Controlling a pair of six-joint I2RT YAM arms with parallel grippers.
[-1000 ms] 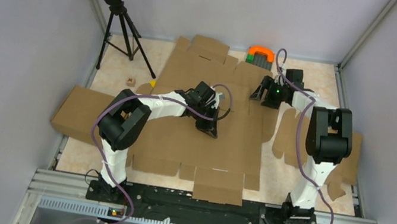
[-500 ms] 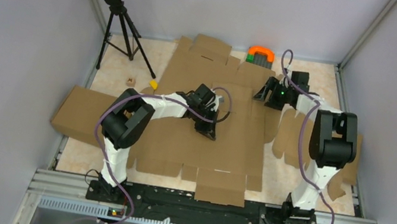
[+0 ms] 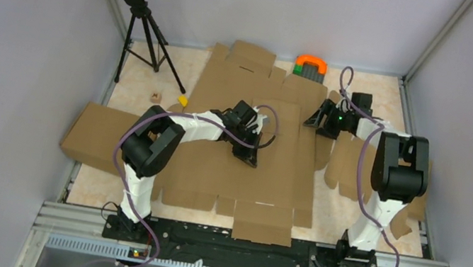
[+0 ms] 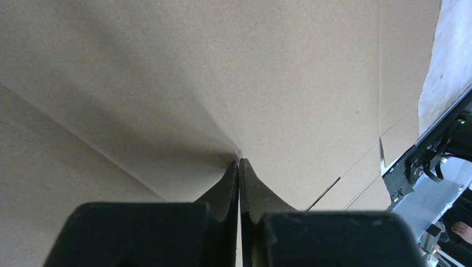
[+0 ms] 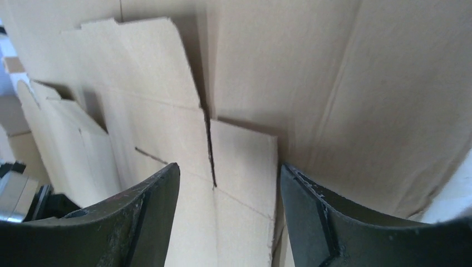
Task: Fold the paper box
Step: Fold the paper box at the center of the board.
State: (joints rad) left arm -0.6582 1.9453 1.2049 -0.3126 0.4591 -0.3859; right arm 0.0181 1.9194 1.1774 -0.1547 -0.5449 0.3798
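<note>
I count two arms over one paper box point(image 3: 272, 182), which lies opened out flat across the middle of the table, its flaps reaching from the near edge to the back wall. The left gripper point(image 4: 239, 163) has both fingers pressed together with nothing between them, and its tips are down on the sheet near the centre. The right gripper point(image 5: 228, 173) hangs over the sheet's far right part with its two fingers well apart. It grips nothing; slit flaps show between them.

One plain cardboard slab point(image 3: 94, 134) sits at the left, partly under the box. Beside it I see one tripod point(image 3: 146, 39), one small yellow piece point(image 3: 182, 100) and one small brown block point(image 3: 155, 97). One orange-and-green object point(image 3: 310, 65) rests at the back.
</note>
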